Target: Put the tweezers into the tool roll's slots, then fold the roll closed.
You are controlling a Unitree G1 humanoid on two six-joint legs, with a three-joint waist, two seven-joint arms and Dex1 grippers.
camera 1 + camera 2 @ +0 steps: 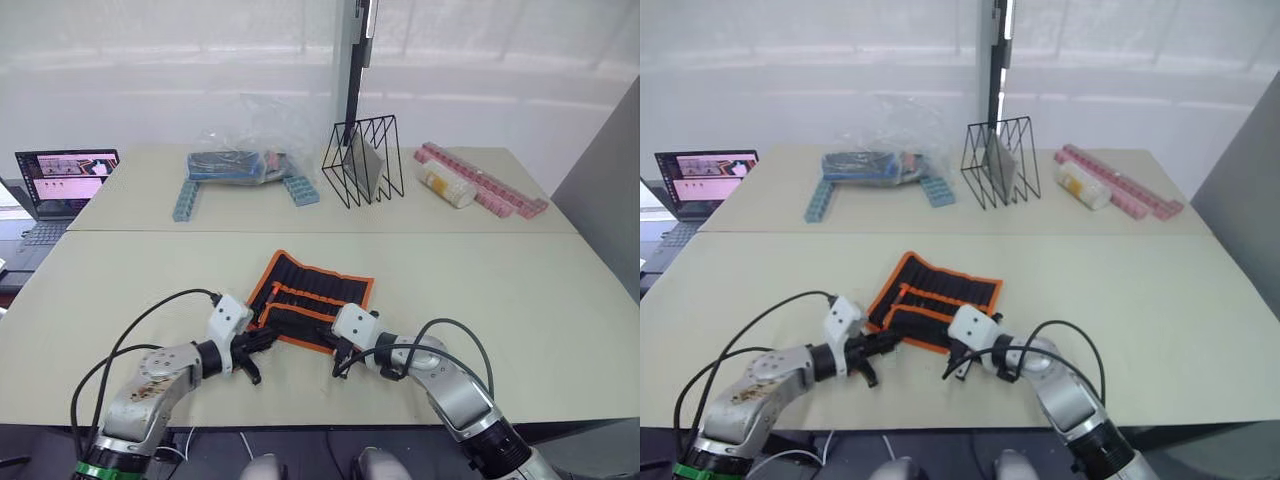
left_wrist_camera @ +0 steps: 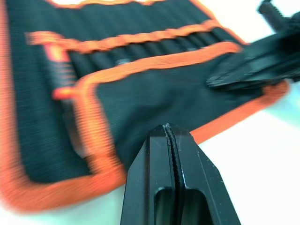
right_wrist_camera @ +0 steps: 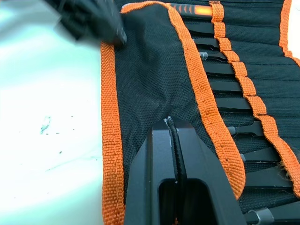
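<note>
The left tool [image 2: 171,133] has its two black fingers pressed together, tips resting on the near flap of the tool roll [image 1: 312,297], whether with fabric pinched between them I cannot tell; the right tool [image 3: 169,123] is likewise closed, its fingertips on the same black flap just inside the orange trim, and whether it grips cloth is also unclear; in the head view the left tool sits at the roll's 7 o'clock corner and the right tool at its 5 o'clock edge, both touching the near border; the roll lies partly open on the pale surface [image 1: 520,300], near flap folded over the lower part; the slots [image 3: 229,89] run in a row beside the flap, with slim dark metal ends, apparently the tweezers [image 3: 213,56], sitting in them; out toward 12 o'clock stand a black wire rack [image 1: 364,160], a clear plastic bag [image 1: 245,150] at 11 o'clock, pink blocks [image 1: 480,180] at 1 o'clock, and a laptop [image 1: 60,180] at 10 o'clock.
</note>
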